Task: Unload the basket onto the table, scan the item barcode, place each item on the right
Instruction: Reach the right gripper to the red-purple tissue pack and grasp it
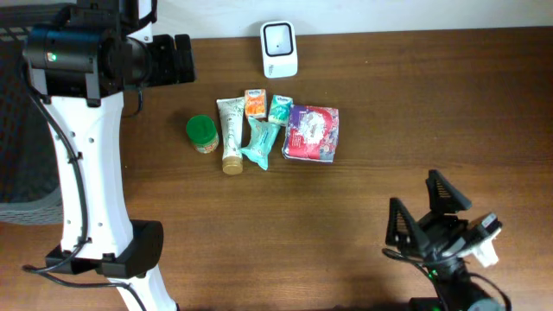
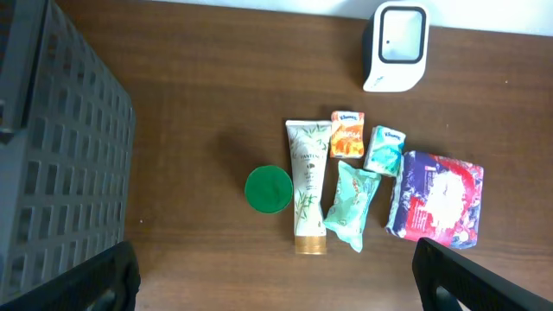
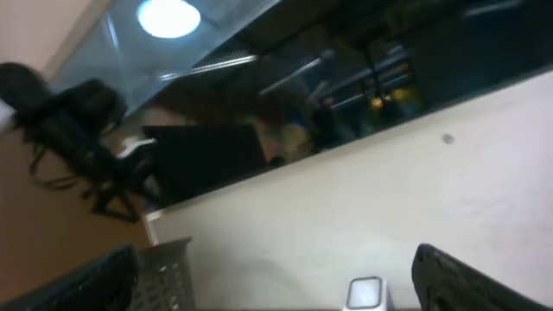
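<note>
Several items lie in a cluster mid-table: a green-lidded jar (image 1: 201, 133) (image 2: 268, 188), a white tube (image 1: 231, 134) (image 2: 307, 186), an orange tissue pack (image 1: 255, 104) (image 2: 347, 134), a small teal pack (image 1: 280, 109) (image 2: 384, 149), a teal pouch (image 1: 262, 142) (image 2: 352, 203) and a purple-red packet (image 1: 312, 134) (image 2: 436, 199). The white barcode scanner (image 1: 279, 48) (image 2: 395, 45) (image 3: 365, 294) stands behind them at the table's far edge. My left gripper (image 1: 186, 59) (image 2: 276, 294) hovers open, high at the far left, holding nothing. My right gripper (image 1: 423, 207) (image 3: 276, 298) is open and empty at the near right, its camera facing the wall.
A grey plastic basket (image 2: 52, 147) (image 1: 10, 130) sits at the left, beside the left arm's white column (image 1: 86, 173). Bare brown tabletop (image 1: 302, 225) stretches between the items and the right gripper.
</note>
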Controlling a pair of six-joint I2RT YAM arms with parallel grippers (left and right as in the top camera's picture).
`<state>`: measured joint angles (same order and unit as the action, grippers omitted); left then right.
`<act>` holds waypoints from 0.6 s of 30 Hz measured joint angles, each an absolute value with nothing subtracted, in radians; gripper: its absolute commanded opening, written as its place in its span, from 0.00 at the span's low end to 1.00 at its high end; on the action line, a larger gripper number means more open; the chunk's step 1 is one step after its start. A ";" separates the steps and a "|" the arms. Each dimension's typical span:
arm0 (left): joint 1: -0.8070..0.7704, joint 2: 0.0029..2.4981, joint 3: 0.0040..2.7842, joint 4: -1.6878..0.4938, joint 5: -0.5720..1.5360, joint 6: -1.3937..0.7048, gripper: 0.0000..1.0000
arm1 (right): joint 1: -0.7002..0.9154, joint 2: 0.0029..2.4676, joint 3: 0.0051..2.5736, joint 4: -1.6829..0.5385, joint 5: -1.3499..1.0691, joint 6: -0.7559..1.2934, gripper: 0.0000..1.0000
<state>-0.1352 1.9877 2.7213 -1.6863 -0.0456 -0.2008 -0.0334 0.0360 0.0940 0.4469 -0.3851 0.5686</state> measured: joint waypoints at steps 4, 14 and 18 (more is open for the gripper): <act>-0.135 1.988 2.721 -1.687 -0.046 -0.201 0.99 | -0.033 0.291 0.398 0.058 -0.359 0.379 0.99; -0.135 1.988 2.721 -1.688 -0.053 -0.200 0.99 | -0.033 1.349 1.458 -0.866 -0.485 0.176 0.99; -0.135 1.988 2.721 -1.688 -0.053 -0.201 0.99 | -0.033 1.559 1.534 -0.871 -0.623 0.178 0.99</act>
